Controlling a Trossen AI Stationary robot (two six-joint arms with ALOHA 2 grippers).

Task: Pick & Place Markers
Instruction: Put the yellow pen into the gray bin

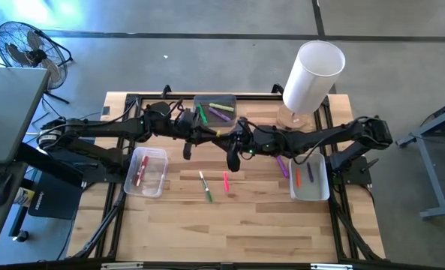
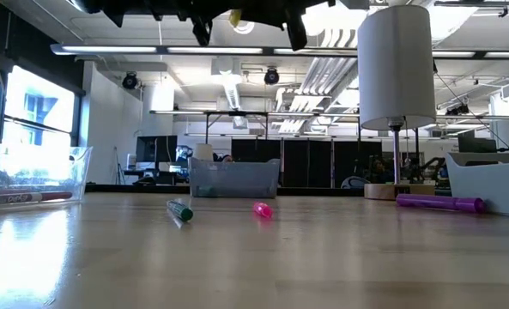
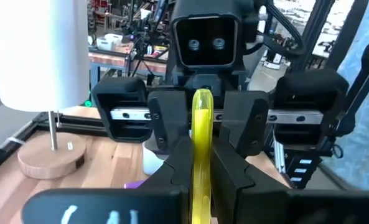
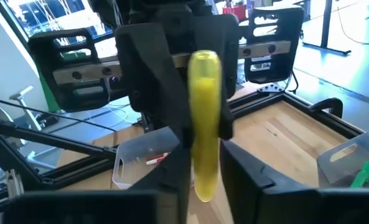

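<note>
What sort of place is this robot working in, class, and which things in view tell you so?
Probably an open robotics lab or workshop: a concrete floor with a standing fan, exposed ceiling pipes, and other benches with equipment behind the wooden table.

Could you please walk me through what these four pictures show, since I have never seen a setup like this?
Two dark robot arms work over a wooden table. One picture looks straight down, one looks level across the tabletop, and two come from cameras on the wrists. The left gripper and the right gripper meet above the table, both closed on one yellow marker. A green marker and a pink marker lie loose on the wood. Three clear bins hold more: the left bin, the back bin, the right bin.
</note>
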